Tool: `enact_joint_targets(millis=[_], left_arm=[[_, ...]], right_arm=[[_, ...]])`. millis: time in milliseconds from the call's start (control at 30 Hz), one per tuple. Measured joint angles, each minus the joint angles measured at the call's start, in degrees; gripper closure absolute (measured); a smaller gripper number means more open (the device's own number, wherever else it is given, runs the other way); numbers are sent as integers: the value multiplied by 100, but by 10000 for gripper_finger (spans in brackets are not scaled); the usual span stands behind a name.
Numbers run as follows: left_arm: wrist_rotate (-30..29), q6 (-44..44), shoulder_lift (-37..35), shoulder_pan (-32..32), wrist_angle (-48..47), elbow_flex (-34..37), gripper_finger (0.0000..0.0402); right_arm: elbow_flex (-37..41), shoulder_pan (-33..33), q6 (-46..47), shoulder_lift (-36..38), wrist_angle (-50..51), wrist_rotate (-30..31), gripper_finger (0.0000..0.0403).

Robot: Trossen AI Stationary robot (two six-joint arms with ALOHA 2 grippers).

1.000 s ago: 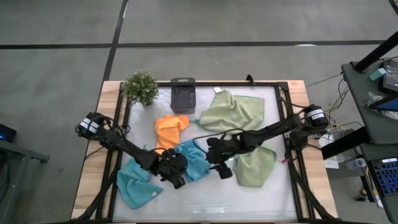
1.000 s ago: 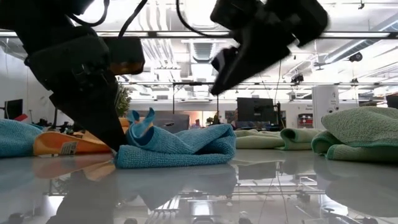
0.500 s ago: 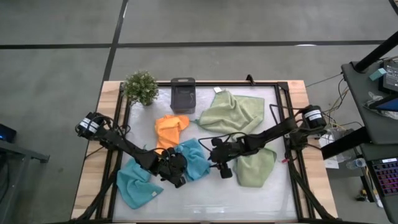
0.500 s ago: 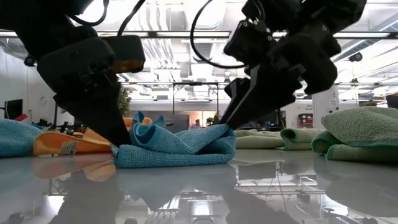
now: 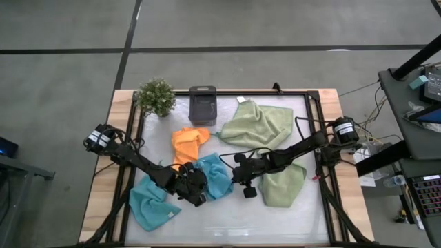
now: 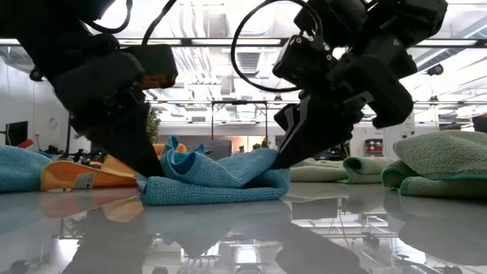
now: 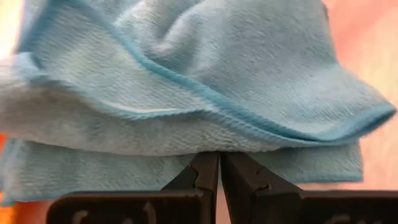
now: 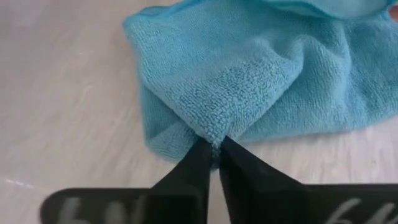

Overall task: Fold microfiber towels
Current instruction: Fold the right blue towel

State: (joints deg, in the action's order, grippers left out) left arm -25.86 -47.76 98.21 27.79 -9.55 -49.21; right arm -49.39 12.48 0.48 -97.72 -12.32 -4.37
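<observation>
A crumpled light blue towel lies at the table's middle, between my two grippers. My left gripper is shut on its left near side, and my right gripper is shut on its right side. The low view shows the towel bunched in folds on the tabletop. A second blue towel lies crumpled at the near left and an orange one just beyond the middle. One green towel lies spread at the far right, another folded at the near right. My left gripper pinches the blue towel's edge between its two fingers, where several layers lie stacked. The fingers slant down from the table's left. The towel rests on the table. My right gripper pinches a puckered fold at the towel's right end between its fingertips. The fingers slant down from the table's right. The cloth draws into a small peak at the fingers, while the rest lies on the table.
A small potted plant and a dark grey box stand along the far edge. A black frame rims the white tabletop. Bare surface runs along the near edge.
My right gripper has come down onto the blue towel's right end and shut on a fold of it. The cloth there has gathered into a small peak.
</observation>
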Motion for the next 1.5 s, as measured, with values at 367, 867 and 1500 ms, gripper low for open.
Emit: enact_joint_targets(millis=[367, 867, 1500], left_arm=[[-247, -151, 0, -14, -3, 59, 398], [-57, -441, -51, -35, 5, 125, 398], [-8, -394, -92, -83, -3, 127, 398]], right_arm=[[0, 229, 231, 501, 686, -2, 394], [0, 414, 628, 383, 850, -54, 339], [0, -31, 589, 1481, 845, 588, 244]])
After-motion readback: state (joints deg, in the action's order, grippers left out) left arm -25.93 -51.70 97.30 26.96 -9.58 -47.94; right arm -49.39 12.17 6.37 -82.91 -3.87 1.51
